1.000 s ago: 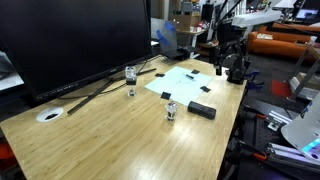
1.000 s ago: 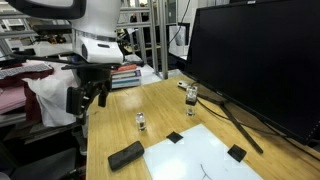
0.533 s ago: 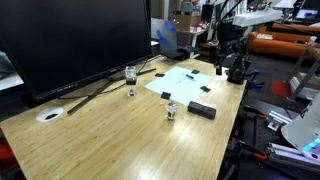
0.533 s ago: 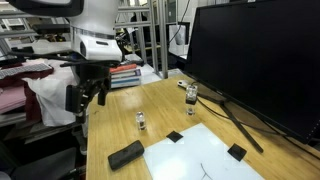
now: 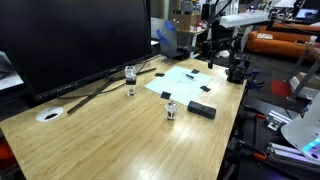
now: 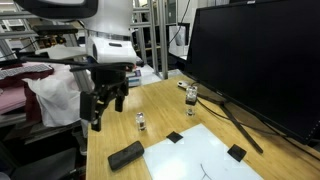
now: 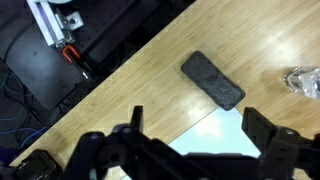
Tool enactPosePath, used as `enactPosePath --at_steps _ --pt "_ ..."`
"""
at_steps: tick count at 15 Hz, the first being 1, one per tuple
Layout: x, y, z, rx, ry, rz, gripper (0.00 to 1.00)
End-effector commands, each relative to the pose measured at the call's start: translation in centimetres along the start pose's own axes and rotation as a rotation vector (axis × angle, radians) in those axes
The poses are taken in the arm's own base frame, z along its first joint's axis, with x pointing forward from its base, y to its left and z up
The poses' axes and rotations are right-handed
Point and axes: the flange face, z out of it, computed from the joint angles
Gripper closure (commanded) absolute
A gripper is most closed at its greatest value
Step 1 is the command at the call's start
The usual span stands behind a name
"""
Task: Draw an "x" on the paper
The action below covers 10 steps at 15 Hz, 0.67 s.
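Our gripper (image 7: 195,128) hangs open: in the wrist view we see its two dark fingers (image 7: 133,124) spread wide at the bottom of the picture, with nothing held between them. Below them lies a pale blue corner of the paper (image 7: 218,135), flat on the wooden table (image 7: 140,75). At 12 o'clock from that corner, just off the sheet, a black block (image 7: 212,80) rests on the wood, and at 3 o'clock a small clear bottle (image 7: 305,80) is cut off by the edge of the picture. In an exterior view the gripper (image 6: 107,112) hangs under the white arm (image 6: 110,30), in the air over the table's edge, at about 11 o'clock from the block (image 6: 127,155). The paper (image 6: 205,155) lies at 3 o'clock from the block, with black tape (image 6: 237,153) at its corners. In an exterior view the paper (image 5: 185,82) sits toward the far end of the table (image 5: 110,140), and the gripper (image 5: 211,58) is at about 1 o'clock from it, clear of the sheet. We also make out a second bottle (image 5: 130,78) near the foot of a big dark screen (image 5: 70,40), and a white disc (image 5: 50,115) well apart from the paper at 8 o'clock.
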Motion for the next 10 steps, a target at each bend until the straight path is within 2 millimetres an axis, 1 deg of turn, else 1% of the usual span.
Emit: enactPosePath --at_steps 1,2,3,6,7,8,9,10 --pt "4.1 -1.0 0.6 -0.030 0.045 0.064 0.00" --pt "5.5 -1.1 0.9 -0.066 0.088 0.091 0.00" --pt "6.7 -1.7 1.4 -0.088 0.108 0.112 0.00" --pt "10.3 -3.4 3.3 -0.168 0.151 0.215 0.00" --pt "11.6 -3.9 4.1 -0.180 0.153 0.254 0.00" --pt "12.7 -4.4 4.4 -0.169 0.153 0.291 0.00" --pt "10.9 -3.4 4.2 -0.160 0.142 0.238 0.00" --pt "11.7 -3.7 4.8 -0.165 0.135 0.250 0.00"
